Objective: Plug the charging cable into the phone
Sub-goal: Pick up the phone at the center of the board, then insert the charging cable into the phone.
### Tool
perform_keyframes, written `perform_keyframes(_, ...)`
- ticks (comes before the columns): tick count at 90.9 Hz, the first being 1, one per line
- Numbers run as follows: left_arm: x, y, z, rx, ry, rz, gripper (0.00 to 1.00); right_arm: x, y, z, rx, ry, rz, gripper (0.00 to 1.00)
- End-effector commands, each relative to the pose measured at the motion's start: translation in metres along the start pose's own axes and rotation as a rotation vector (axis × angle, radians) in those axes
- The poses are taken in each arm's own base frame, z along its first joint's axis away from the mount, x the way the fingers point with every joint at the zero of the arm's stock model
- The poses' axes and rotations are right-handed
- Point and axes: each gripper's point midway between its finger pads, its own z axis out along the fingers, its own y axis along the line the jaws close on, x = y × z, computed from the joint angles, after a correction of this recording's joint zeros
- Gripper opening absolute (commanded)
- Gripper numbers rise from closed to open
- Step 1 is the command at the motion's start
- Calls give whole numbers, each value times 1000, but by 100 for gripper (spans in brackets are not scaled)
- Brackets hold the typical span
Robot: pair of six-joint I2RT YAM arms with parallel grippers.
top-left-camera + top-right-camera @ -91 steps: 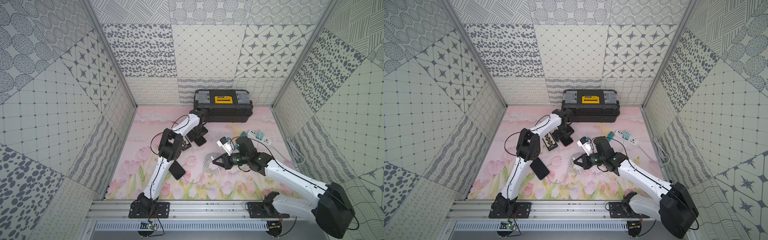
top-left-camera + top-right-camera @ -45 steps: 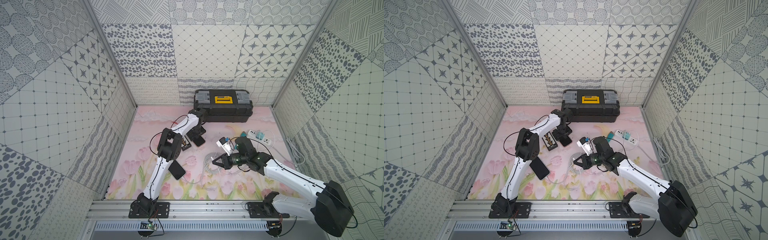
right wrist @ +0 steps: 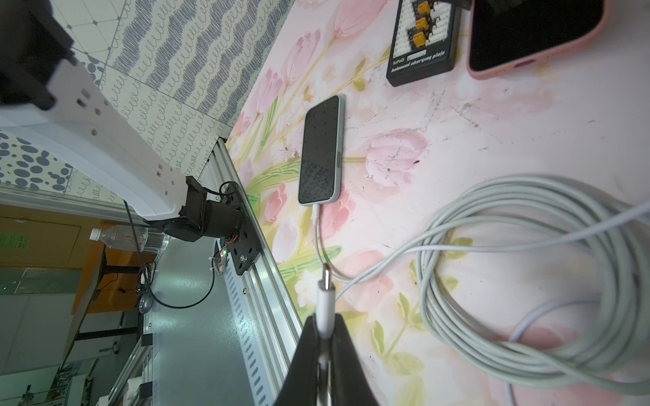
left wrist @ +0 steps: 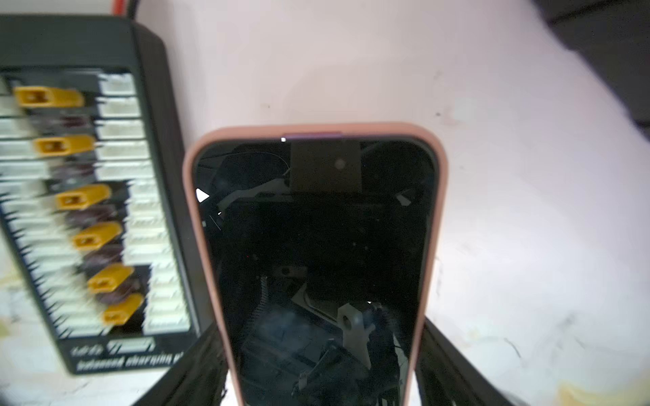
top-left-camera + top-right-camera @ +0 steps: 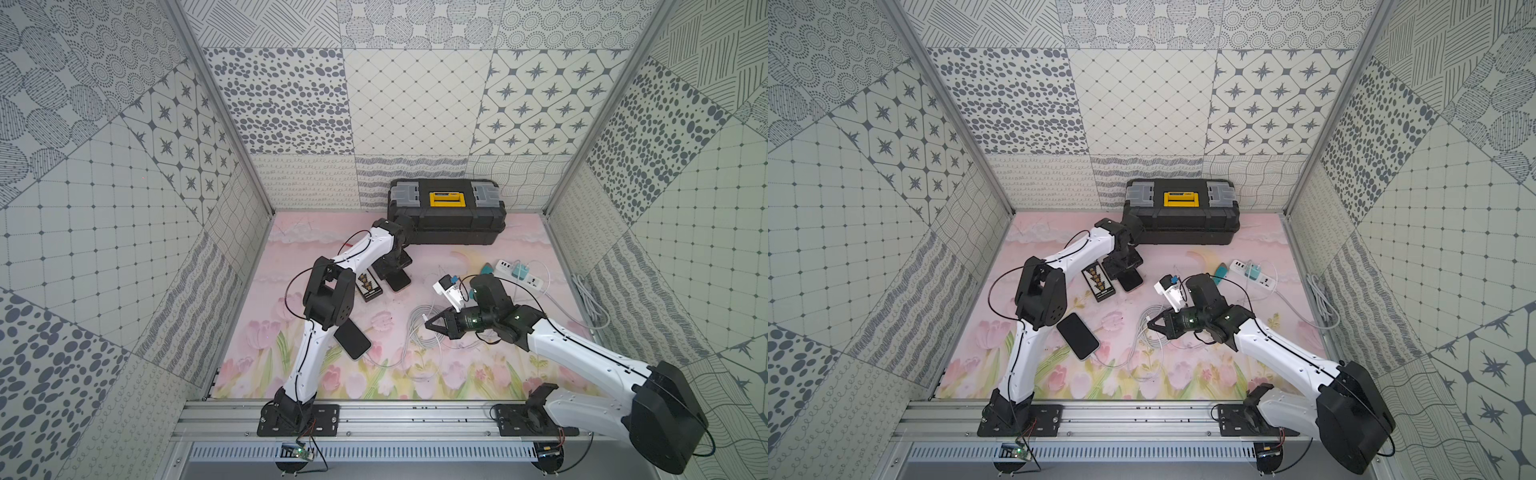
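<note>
A phone (image 4: 316, 246) in a pink case is held face up above the floral mat, in front of the toolbox in both top views (image 5: 399, 281) (image 5: 1130, 282). My left gripper (image 4: 320, 337) (image 5: 392, 266) is over its far end, one finger pressed against each long side. My right gripper (image 3: 323, 325) (image 5: 432, 323) (image 5: 1153, 324) is shut on the white plug (image 3: 324, 295) of the charging cable, which points across the mat, not far from the pink phone (image 3: 527, 31).
A second dark phone (image 5: 352, 340) (image 3: 320, 151) lies near the left arm with a white cable in its port. A grey cable coil (image 3: 527, 281), a black charging board (image 4: 81, 211) (image 5: 369, 286), a black toolbox (image 5: 446, 216) and a power strip (image 5: 519, 274) share the mat.
The left gripper's fingers have closed in against the sides of the pink phone. The right arm and its plug have hardly moved.
</note>
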Motion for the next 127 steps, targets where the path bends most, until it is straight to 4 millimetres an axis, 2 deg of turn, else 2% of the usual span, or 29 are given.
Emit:
perform_keyframes(1, 7, -5, -72, 173, -66, 41, 0, -6, 2, -4, 4, -51, -27, 0)
perform_keyframes(6, 14, 3, -98, 247, -89, 28, 0, -4, 0, -4, 9, -52, -24, 0)
perform_keyframes(8, 21, 12, -94, 244, -80, 27, 0, -3, 1, -3, 8, -52, -24, 0)
perform_keyframes(11, 29, 23, -100, 262, -80, 23, 0, -1, 2, -2, 8, -50, -28, 0)
perform_keyframes(14, 34, 32, -117, 307, -99, 16, 0, 2, 3, 0, 9, -47, -30, 0)
perform_keyframes(19, 46, 51, -130, 337, -115, 4, 0, 5, 8, 2, 10, -46, -47, 0)
perform_keyframes(26, 66, 81, -135, 363, -124, -15, 0, 9, 19, 7, 5, -43, -81, 0)
perform_keyframes(38, 87, 124, -146, 384, -167, -43, 0, 16, 45, 20, -49, -49, -115, 0)
perform_keyframes(53, 102, 155, -151, 399, -192, -61, 0, 24, 78, 42, -114, -51, -164, 0)
perform_keyframes(67, 112, 168, -162, 418, -216, -71, 0, 37, 97, 69, -145, 3, -192, 0)
perform_keyframes(77, 111, 175, -166, 398, -240, -73, 0, 40, 110, 79, -165, 3, -214, 0)
perform_keyframes(103, 114, 177, -156, 374, -230, -83, 0, 31, 110, 95, -140, -17, -236, 0)
perform_keyframes(127, 115, 177, -154, 380, -228, -81, 0, 18, 112, 99, -133, -42, -237, 0)
